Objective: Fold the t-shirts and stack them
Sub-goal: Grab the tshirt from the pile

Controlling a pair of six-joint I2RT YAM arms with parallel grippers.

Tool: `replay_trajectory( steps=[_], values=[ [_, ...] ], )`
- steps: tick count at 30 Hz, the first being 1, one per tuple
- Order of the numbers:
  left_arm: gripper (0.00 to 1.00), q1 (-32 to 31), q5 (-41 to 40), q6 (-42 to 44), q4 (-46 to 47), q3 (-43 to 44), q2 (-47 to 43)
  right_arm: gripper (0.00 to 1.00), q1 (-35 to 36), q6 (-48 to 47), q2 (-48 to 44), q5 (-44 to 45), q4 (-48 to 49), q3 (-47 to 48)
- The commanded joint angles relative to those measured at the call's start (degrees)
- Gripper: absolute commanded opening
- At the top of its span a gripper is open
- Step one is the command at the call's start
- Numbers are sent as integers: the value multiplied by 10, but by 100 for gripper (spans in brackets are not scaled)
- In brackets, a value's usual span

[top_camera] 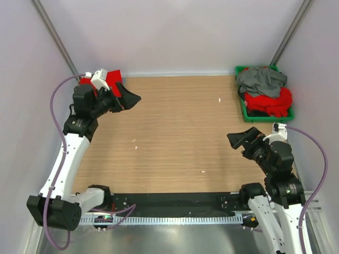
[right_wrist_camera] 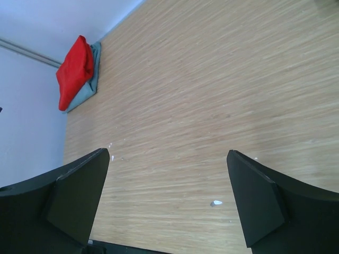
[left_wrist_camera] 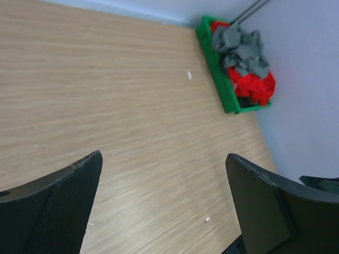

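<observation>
A dark grey t-shirt (top_camera: 260,80) lies crumpled on top of red t-shirts (top_camera: 273,102) in a green bin (top_camera: 246,112) at the back right. The left wrist view shows the same grey shirt (left_wrist_camera: 242,48), red shirts (left_wrist_camera: 253,84) and bin (left_wrist_camera: 218,79). A folded red t-shirt (right_wrist_camera: 75,71) lies on a pale blue-grey one (right_wrist_camera: 91,83) at the back left corner; from above the red one (top_camera: 112,78) is partly hidden by my left arm. My left gripper (top_camera: 129,98) (left_wrist_camera: 163,155) is open and empty beside that stack. My right gripper (top_camera: 239,138) (right_wrist_camera: 168,152) is open and empty over bare wood.
The wooden table (top_camera: 180,132) carries a few small white specks (top_camera: 220,99). Grey walls close in the left, back and right sides. A black strip and a metal rail run along the near edge (top_camera: 175,201).
</observation>
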Motion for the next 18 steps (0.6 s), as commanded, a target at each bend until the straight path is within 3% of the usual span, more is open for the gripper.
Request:
replay_trajectory(
  steps=[1, 3, 5, 7, 8, 12, 15, 18],
  values=[
    [100, -25, -29, 40, -88, 44, 39, 100, 2, -8, 7, 30, -43, 46],
    [100, -32, -46, 34, -119, 65, 79, 100, 2, -21, 17, 78, -73, 63],
    [100, -47, 16, 30, -121, 90, 114, 100, 2, -37, 49, 86, -110, 86],
    [100, -85, -41, 35, -170, 134, 165, 100, 2, -50, 75, 99, -132, 100],
    [100, -100, -109, 44, -242, 197, 187, 100, 1, -52, 98, 104, -137, 103],
    [100, -158, -164, 81, -358, 340, 310, 100, 2, -77, 163, 122, -132, 131],
    [100, -170, -233, 77, -359, 344, 347, 100, 2, -90, 251, 153, -121, 178],
    [100, -175, -257, 82, -337, 311, 327, 100, 2, -118, 356, 211, -123, 303]
  ],
)
